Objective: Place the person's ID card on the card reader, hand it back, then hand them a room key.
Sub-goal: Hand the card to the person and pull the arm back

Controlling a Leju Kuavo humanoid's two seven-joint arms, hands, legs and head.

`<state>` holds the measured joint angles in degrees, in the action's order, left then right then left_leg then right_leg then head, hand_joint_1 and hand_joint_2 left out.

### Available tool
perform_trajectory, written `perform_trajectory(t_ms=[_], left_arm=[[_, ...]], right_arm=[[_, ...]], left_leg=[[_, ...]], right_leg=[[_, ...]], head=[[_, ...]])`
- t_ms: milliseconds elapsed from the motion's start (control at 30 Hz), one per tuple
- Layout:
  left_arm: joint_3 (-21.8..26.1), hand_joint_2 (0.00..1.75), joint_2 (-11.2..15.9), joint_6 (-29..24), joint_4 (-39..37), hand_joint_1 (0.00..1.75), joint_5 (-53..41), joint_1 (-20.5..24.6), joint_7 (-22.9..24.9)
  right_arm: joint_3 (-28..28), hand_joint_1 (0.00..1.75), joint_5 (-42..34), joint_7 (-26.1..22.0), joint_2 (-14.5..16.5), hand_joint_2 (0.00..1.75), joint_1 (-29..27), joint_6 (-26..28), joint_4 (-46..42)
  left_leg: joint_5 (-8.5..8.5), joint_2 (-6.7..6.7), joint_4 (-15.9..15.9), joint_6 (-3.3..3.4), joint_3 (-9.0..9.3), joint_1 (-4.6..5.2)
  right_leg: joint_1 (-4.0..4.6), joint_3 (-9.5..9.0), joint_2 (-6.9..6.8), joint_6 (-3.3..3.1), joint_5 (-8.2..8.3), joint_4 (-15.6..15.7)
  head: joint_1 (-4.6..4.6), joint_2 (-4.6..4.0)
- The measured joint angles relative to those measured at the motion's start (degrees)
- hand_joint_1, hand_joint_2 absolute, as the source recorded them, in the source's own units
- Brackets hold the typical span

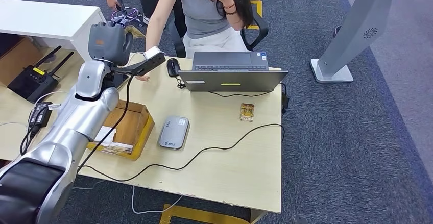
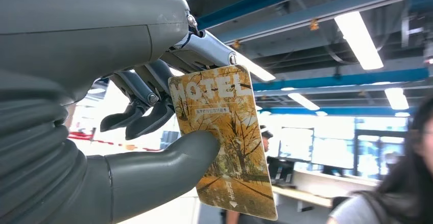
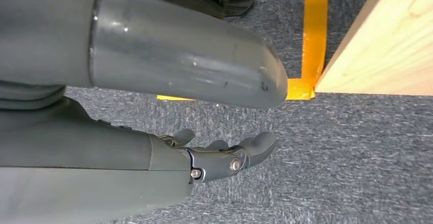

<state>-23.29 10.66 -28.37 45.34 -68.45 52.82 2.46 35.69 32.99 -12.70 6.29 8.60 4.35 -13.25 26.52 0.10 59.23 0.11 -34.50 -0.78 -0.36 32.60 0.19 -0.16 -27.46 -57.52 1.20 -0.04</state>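
Your left hand (image 2: 153, 127) pinches the key card (image 2: 224, 142) between thumb and fingers, held up over the far left of the desk (image 1: 230, 173) toward the person (image 1: 204, 9). The card looks thin, stiff, light and slick, so keep the pinch on its edge. Your right hand (image 3: 224, 157) hangs empty, fingers loosely apart. A second card (image 1: 247, 112), the reader (image 1: 173, 132), a laptop (image 1: 230, 73) and a box (image 1: 127, 129) lie below.

An open grey laptop (image 1: 232, 71) sits at the wooden table's (image 1: 240, 168) far edge; left of it a black mouse (image 1: 173, 67), a shallow cardboard box (image 1: 134, 127), and perhaps a black router (image 1: 34, 80).
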Motion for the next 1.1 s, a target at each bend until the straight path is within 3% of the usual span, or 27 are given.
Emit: perform_trajectory(t_ms=[233, 567, 700, 1100], left_arm=[[1.73, 1.75, 0.03, 0.27, -9.29, 1.75, 0.36, 6.29, 0.21], [2.75, 1.75, 0.50, 0.26, -13.66, 1.75, 0.76, 8.33, 0.02], [2.81, 1.75, 0.54, 0.22, -14.43, 0.00, 0.77, 8.41, -0.08], [2.87, 1.75, 0.54, -0.28, -14.89, 0.00, 0.76, 8.45, 0.07]], right_arm=[[-1.50, 0.00, 3.30, 6.31, 0.09, 0.00, -0.81, 1.55, 0.40], [-2.75, 0.00, 4.82, 10.30, 0.09, 0.00, -3.60, 2.25, 1.19], [-2.90, 0.00, 5.14, 10.55, 0.09, 0.00, -3.78, 2.25, 1.36], [-2.95, 0.00, 5.57, 10.60, 0.09, 0.00, -3.73, 2.25, 1.44]], left_leg=[[0.00, -0.01, 0.00, 0.00, -0.01, 0.00], [0.01, -0.01, -0.01, 0.00, -0.01, 0.00], [0.00, -0.01, 0.00, 0.00, -0.01, 0.00], [0.01, -0.01, 0.00, 0.00, -0.01, 0.01]], right_leg=[[0.00, 0.00, 0.00, 0.00, -0.01, 0.00], [0.00, 0.00, 0.00, 0.00, -0.01, 0.00], [0.00, 0.00, 0.00, 0.01, -0.01, 0.00], [-0.01, -0.01, -0.01, 0.01, -0.01, 0.00]], head=[[0.01, 0.00], [0.01, 0.00], [0.01, 0.00], [0.01, 0.00]])
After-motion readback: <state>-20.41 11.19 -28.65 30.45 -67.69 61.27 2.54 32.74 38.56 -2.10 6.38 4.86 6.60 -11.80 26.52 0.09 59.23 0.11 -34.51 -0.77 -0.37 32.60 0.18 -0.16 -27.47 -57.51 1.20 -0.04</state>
